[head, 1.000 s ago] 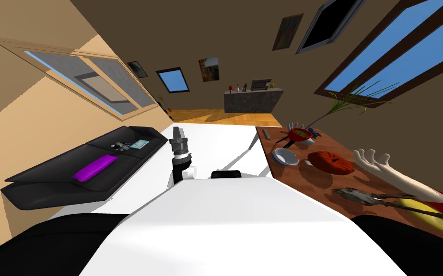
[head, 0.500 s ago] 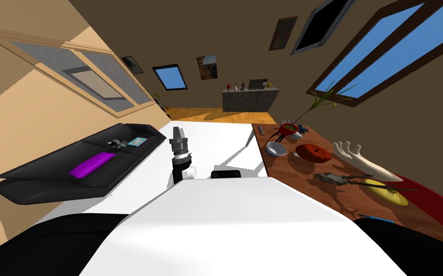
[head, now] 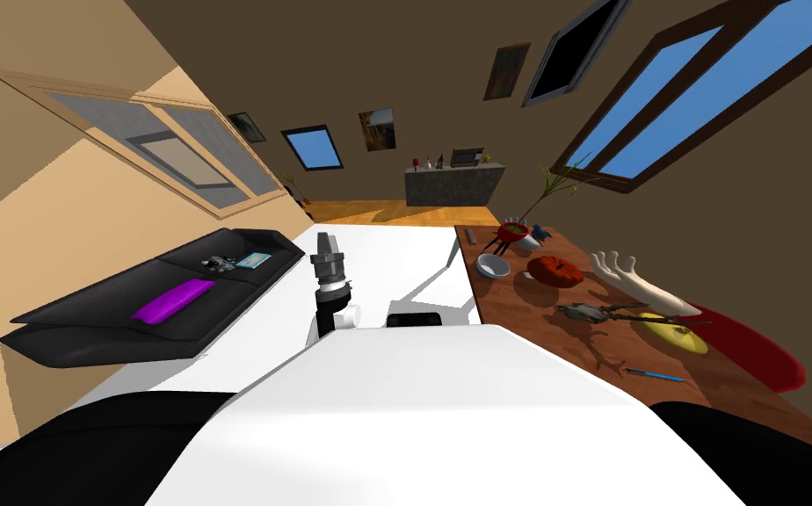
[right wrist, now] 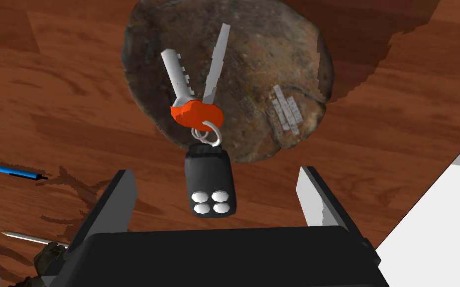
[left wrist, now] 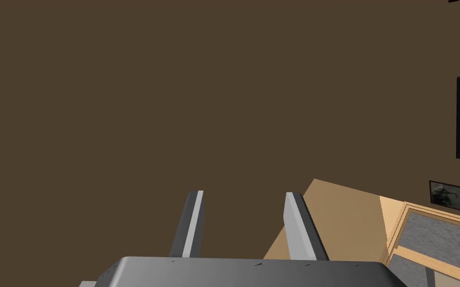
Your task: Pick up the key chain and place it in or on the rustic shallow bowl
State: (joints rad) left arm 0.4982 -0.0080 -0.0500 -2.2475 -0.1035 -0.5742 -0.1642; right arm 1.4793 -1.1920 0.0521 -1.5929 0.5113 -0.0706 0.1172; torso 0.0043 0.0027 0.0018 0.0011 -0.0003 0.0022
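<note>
- The right gripper (right wrist: pixel 216 174) holds its two light grey blade fingers wide apart, gripping nothing.
- Between them lies the black four-button fob of the key chain (right wrist: pixel 199 112). Its orange-capped key and plain grey key rest on the mottled brown, shallow round bowl (right wrist: pixel 274 65), and the fob reaches past the rim.
- The bowl sits on a reddish-brown wooden table (right wrist: pixel 50 99), with a thin blue pen (right wrist: pixel 5 170) well apart from it.
- The left gripper (left wrist: pixel 244 194) is spread and empty.

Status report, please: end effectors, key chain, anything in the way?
Left end effector open, holding nothing. Right end effector open, key chain ahead, untouched. Keys on brown bowl, fob past its rim. Blue pen well aside.
</note>
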